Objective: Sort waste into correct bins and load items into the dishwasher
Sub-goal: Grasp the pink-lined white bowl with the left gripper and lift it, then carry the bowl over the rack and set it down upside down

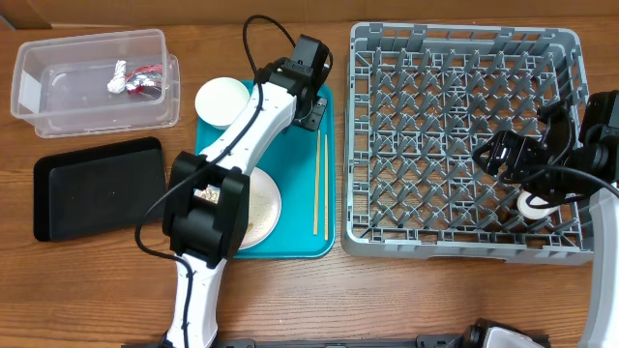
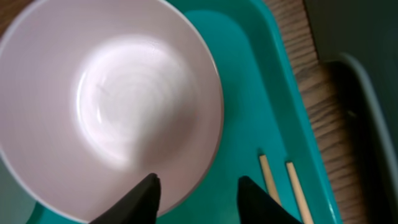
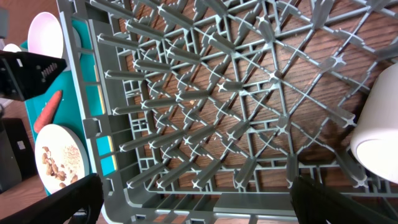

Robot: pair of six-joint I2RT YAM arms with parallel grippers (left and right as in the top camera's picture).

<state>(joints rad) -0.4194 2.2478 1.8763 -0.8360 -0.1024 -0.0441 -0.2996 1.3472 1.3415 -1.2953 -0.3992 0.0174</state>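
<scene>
Hovering our left gripper (image 2: 199, 182) partly open, we are framing the rim of the round white bowl (image 2: 106, 99), upper left on the teal plastic tray (image 2: 249, 93), and aiming to centre it before closing.

The left arm (image 1: 242, 130) is built of white links joined by bulky black joints, and a thin black cable (image 1: 245, 39) is run along it. The right arm (image 1: 606, 261) is coloured alike. Black wedge-shaped fingers (image 2: 138, 200) are seen at each wrist.
</scene>
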